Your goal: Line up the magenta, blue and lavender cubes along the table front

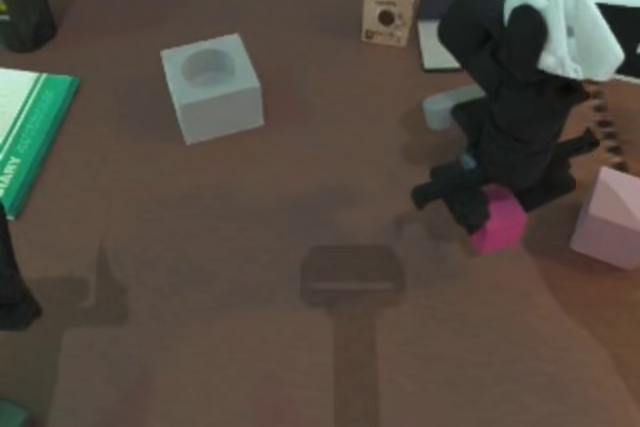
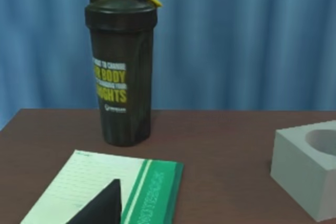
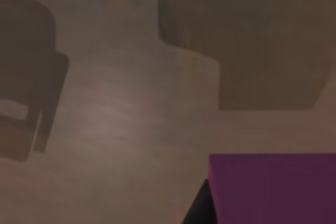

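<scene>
Two cubes in plain sight, one pincer down on the pink one

Far to the left of the working pincer, at the desk's (image 1: 300, 347) left edge, the left arm sits parked; only a dark sliver of it shows from above, and whether the left pincer (image 1: 12, 292) is spread or pressed together cannot be told. Around it lie a green-edged notebook (image 1: 30, 132) and, behind that, a black shaker bottle (image 2: 121, 72) with a yellow lid, standing upright before the blue curtain (image 2: 236, 35).

Still left of the right pincer, and farther back on the desk, stands the pale grey-blue block (image 1: 212, 85) with a round hollow in its top. A small brown-and-white carton (image 1: 389, 7) stands upright at the back edge, behind and slightly left of the right pincer.

The right pincer (image 1: 482, 215) is low over the desk on the right side, right at the magenta cube (image 1: 500, 222). The cube sits against its dark fingers, but the arm covers the tips, so I cannot tell if they are pinching the cube or spread beside it. The right wrist view shows the cube's magenta face very near the camera.

A small speck of blue peeks out just behind the right pincer; too little shows to name it.

Right of the right pincer, near the desk's right edge and apart from the magenta cube, rests the lavender cube (image 1: 610, 219).
</scene>
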Action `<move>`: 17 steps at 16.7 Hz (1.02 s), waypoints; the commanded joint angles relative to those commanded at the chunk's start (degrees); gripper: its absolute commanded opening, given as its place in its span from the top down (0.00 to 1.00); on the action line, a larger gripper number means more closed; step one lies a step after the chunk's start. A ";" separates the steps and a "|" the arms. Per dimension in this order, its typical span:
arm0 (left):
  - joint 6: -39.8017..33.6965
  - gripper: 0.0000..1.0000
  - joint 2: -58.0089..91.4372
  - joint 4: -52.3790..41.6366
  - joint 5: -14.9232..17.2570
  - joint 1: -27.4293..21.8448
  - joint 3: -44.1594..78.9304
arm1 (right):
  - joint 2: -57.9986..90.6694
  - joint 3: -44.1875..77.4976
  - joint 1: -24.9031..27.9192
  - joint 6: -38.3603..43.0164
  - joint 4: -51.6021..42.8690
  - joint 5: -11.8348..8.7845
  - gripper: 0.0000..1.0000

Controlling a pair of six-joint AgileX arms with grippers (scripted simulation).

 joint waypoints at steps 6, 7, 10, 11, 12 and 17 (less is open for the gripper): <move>0.00 0.00 0.00 0.00 0.00 0.00 0.00 | -0.74 0.91 -0.19 0.19 -1.42 -0.02 1.00; 0.00 0.00 0.00 0.00 0.00 0.00 0.00 | -0.83 0.89 0.16 0.89 -1.53 0.00 1.00; 0.00 0.00 0.00 0.00 0.00 0.00 0.00 | -1.81 0.44 2.32 6.56 -2.18 0.20 1.00; 0.00 0.00 0.00 0.00 0.00 0.00 0.00 | -2.35 0.10 3.27 9.57 -2.47 0.28 1.00; 0.00 0.00 0.00 0.00 0.00 0.00 0.00 | -2.96 -0.32 4.28 12.96 -2.78 0.37 1.00; 0.00 0.00 0.00 0.00 0.00 0.00 0.00 | -6.09 -2.39 9.07 27.88 -4.04 0.74 1.00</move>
